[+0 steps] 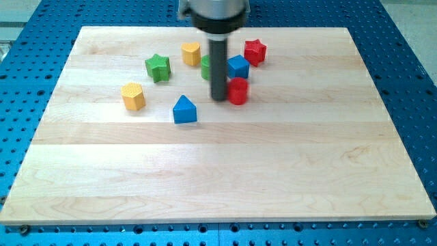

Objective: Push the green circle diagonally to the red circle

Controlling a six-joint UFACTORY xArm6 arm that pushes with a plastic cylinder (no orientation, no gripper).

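The green circle (pixel 205 66) sits near the board's top middle, mostly hidden behind my dark rod. The red circle (pixel 238 91) stands just below and to the right of it. My tip (pixel 218 98) rests on the board right at the red circle's left side, below the green circle. A blue cube (pixel 238 66) sits directly above the red circle, to the right of the rod.
A red star (pixel 255 51) is at the top right of the group. A yellow block (pixel 191 53) and a green star (pixel 158 67) lie to the left. A yellow hexagon (pixel 133 96) and a blue triangle (pixel 184 109) sit lower left. The wooden board (pixel 218 178) lies on a blue perforated table.
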